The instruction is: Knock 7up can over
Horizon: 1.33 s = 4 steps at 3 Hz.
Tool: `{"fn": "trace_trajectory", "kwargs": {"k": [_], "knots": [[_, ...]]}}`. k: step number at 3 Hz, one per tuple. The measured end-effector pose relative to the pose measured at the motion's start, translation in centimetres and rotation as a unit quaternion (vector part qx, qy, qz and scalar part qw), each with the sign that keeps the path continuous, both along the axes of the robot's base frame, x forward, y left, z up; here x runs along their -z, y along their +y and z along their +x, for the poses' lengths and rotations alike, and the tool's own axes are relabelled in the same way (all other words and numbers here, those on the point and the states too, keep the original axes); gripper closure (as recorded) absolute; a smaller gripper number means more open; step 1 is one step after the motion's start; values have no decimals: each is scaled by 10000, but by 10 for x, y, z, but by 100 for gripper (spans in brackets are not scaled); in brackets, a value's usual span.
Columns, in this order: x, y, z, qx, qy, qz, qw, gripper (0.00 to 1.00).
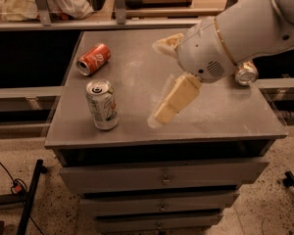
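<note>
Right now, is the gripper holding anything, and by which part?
Nothing. The gripper hangs open and empty over the table, apart from the upright 7up can.

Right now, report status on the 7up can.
Hand open, over middle of table. 7up can upright near front edge, apart from hand. Nothing between them.
</note>
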<state>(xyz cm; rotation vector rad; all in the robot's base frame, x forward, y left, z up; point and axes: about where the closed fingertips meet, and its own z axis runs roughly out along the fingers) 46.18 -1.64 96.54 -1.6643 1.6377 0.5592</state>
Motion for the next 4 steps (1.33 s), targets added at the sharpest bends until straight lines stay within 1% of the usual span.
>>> {"fn": "trace_trajectory", "kwargs": {"k": [1, 2, 3, 4], "knots": [[12, 38, 16, 69, -61, 119, 9999, 0], [32, 72, 37, 206, 80, 184, 9996, 0], [50, 95, 54, 263, 320, 387, 9984, 0], [67, 109, 60, 223, 645, 735, 9950, 0]]}}
